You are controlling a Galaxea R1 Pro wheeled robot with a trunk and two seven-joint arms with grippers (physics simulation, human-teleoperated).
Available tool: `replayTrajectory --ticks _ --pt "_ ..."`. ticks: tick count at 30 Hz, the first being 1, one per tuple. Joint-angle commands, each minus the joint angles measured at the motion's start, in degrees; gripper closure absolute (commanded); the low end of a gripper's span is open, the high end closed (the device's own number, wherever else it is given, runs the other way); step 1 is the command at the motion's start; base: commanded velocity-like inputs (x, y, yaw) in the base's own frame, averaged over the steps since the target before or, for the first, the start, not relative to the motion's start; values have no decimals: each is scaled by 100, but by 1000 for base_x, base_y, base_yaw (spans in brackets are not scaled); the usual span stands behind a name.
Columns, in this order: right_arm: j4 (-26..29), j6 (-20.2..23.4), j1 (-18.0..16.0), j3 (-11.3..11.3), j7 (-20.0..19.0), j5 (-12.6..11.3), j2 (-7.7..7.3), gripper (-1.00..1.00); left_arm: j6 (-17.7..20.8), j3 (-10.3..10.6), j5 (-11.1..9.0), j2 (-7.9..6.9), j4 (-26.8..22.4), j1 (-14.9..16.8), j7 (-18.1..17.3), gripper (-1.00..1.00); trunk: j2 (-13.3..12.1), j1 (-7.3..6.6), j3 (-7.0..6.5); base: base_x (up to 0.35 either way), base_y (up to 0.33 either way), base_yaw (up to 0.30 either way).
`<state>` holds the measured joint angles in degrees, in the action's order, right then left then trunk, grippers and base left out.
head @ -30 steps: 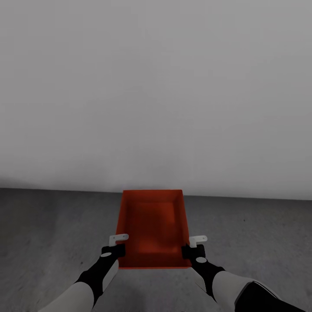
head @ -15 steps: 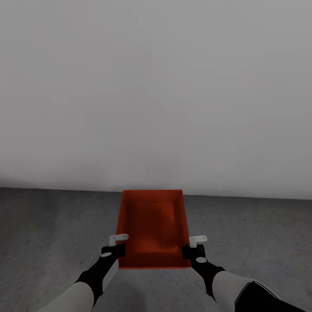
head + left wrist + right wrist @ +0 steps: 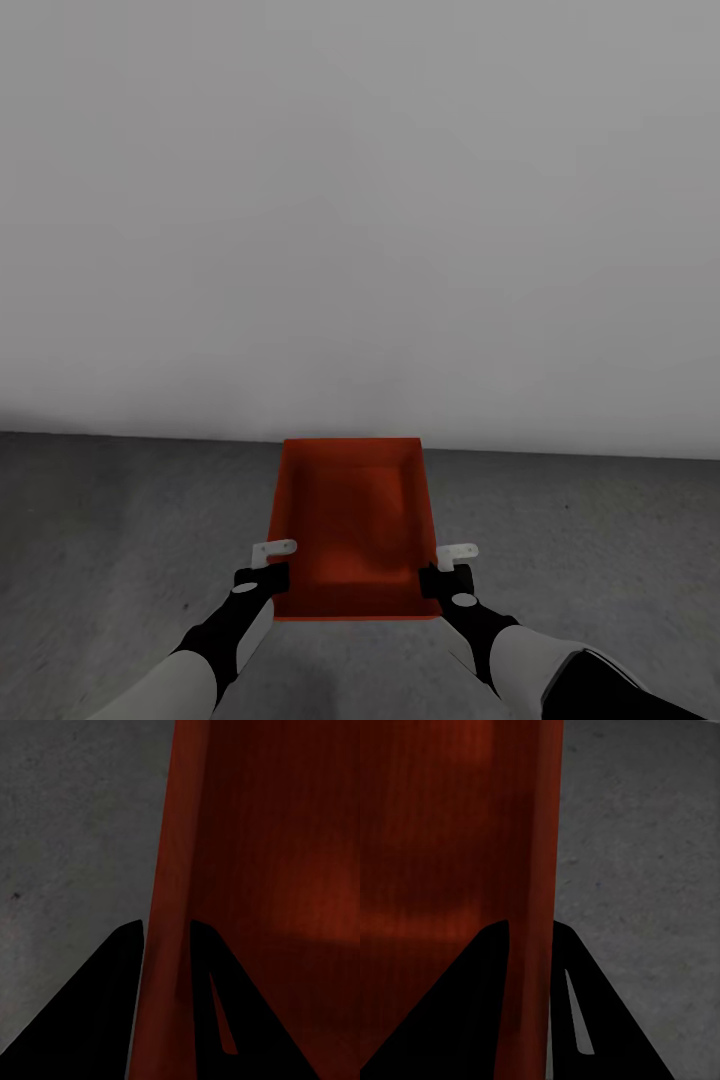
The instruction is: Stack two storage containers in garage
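An orange-red open-top storage container [image 3: 352, 520] is in front of me over the dark grey concrete floor [image 3: 120, 520] of the garage, near a plain white wall. My left gripper [image 3: 268, 572] is shut on its left wall [image 3: 169, 907], one finger on each side. My right gripper [image 3: 446, 574] clamps the right wall [image 3: 540, 870] the same way. The bin looks level and empty. Whether it rests on the floor or hangs just above it I cannot tell.
A bare white wall [image 3: 360, 200] rises right behind the container, meeting the floor at its far end. Open concrete stretches to both sides of the bin [image 3: 600, 540].
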<state>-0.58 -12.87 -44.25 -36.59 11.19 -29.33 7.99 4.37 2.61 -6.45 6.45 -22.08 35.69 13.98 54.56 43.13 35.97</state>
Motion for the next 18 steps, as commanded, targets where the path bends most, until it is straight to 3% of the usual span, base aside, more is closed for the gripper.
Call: replayTrajectory --ticks 1,18 --pt "6 -125 -5 126 23 -47 -8 100 39 -59 -67 -100 2 0 70 100 45 23 23 0 0 0" --pt "6 -128 -5 126 25 -55 -8 100 46 -59 -65 -100 2 0 70 100 727 396 341 0 0 0"
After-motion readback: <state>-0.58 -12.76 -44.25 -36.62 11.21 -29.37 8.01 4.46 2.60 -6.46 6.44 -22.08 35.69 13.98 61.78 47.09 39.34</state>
